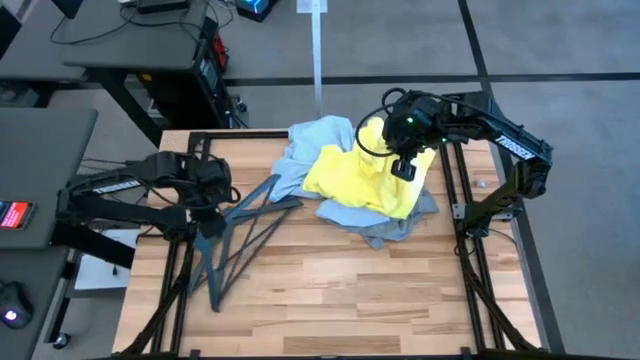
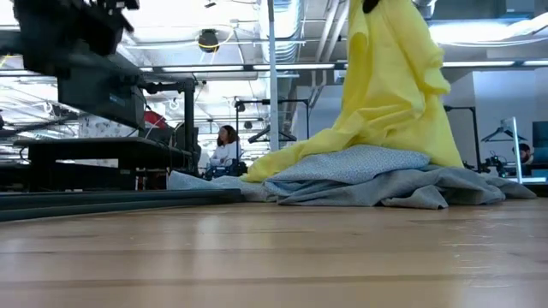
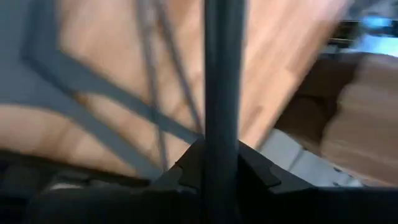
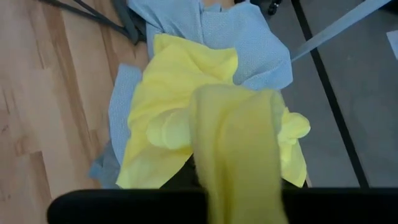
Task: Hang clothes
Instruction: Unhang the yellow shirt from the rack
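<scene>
- The bench (image 1: 330, 290) carries the pile of clothes at its far side, hangers (image 1: 240, 235) beside it.
- The yellow T-shirt (image 1: 365, 175) is lifted off the blue shirt (image 1: 305, 140) by the right hand (image 1: 402, 165), shut on it.
- A hanger bar is seen between the left hand's (image 1: 212, 205) fingers; the grip cannot be told.
- Next, hanger and collar likely need bringing together.

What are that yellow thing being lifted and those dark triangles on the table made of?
The yellow T-shirt looks like soft matte knit cloth: it drapes and folds where it hangs. The dark grey hangers look like rigid plastic or coated metal: thin straight bars; which, I cannot tell.
</scene>
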Controlling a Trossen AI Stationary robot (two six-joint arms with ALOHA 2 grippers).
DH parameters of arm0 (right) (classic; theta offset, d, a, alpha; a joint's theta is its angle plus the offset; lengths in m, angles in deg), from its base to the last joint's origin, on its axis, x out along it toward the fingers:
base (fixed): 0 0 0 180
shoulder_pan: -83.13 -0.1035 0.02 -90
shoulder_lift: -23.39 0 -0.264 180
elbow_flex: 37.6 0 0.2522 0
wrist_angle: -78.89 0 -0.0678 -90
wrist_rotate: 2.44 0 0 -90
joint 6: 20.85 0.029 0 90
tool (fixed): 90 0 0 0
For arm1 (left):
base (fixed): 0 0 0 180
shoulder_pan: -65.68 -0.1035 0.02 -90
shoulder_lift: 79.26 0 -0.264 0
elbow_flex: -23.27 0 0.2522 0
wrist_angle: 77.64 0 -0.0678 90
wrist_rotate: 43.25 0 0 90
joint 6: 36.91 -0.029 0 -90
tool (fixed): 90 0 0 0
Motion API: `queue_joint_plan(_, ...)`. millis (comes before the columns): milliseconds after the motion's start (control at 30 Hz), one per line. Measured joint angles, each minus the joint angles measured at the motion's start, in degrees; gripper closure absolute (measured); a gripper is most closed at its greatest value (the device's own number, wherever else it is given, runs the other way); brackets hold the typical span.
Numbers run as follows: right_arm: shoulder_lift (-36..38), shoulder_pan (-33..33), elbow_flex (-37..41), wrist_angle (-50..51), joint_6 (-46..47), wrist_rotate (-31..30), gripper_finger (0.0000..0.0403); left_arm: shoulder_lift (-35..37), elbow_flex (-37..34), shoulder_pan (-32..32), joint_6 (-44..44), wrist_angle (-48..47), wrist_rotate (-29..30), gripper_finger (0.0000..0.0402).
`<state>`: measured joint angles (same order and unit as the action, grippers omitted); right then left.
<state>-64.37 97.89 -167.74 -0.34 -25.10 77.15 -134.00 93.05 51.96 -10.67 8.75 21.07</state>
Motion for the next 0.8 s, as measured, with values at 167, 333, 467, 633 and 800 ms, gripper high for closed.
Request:
queue_joint_plan(167,-0.07,0.05,0.0,0.18,0.33,-0.02,0.0403,0.02,-0.59,-1.0,0.6,2.11,2.0,0.0303)
queue_joint_plan(333,-0.07,0.02,0.0,0.69,0.8,0.02,0.0403,0.06,2.53,-1.72,-0.03,3.79,2.07,0.0289)
queue_joint_plan(467,-0.07,0.02,0.0,0.8,0.8,0.04,0.0403,0.04,5.71,-1.82,-1.55,3.28,5.47,0.0287)
queue_joint_plan(633,-0.07,0.02,0.0,1.34,1.33,0.06,0.0403,0.07,9.3,-1.82,-2.38,-2.54,28.33,0.0286)
queue_joint_plan(800,-0.04,0.02,0.16,2.38,4.66,0.09,0.0403,0.09,10.72,-1.82,-3.61,-0.44,41.0,0.0285)
